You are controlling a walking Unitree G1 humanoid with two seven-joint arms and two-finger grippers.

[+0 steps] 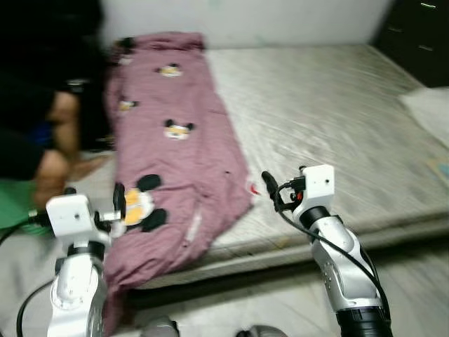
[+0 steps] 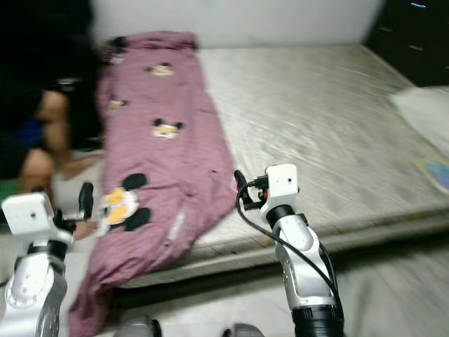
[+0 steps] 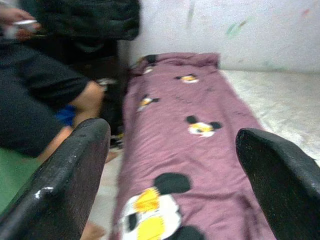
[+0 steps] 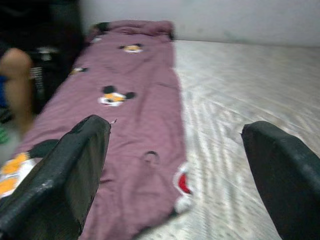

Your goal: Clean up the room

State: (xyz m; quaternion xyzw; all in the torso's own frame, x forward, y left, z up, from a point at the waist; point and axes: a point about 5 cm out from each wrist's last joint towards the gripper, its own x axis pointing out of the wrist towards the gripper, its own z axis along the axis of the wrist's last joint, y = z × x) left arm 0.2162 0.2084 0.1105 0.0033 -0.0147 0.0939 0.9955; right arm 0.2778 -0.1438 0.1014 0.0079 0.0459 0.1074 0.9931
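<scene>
Mauve cartoon-mouse-print quilt (image 1: 175,154) lies lengthwise along the left side of the bare grey-white mattress (image 1: 330,119), its near end draped over the mattress's front edge. Left gripper (image 1: 118,203), fingers spread, is raised at that draped end; right gripper (image 1: 270,188), also spread, is raised over the front edge just beside the quilt's right border. A seated person (image 1: 42,133) in dark clothes is at far left beside the bed.

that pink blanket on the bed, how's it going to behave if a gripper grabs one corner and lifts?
Probably floppy: the blanket lies folded in a long strip, its near end drooping over the mattress edge toward the floor. Lifting one corner would likely unfold and trail it rather than raise it whole. It looks thin, so probably light, though the frames are blurred.
</scene>
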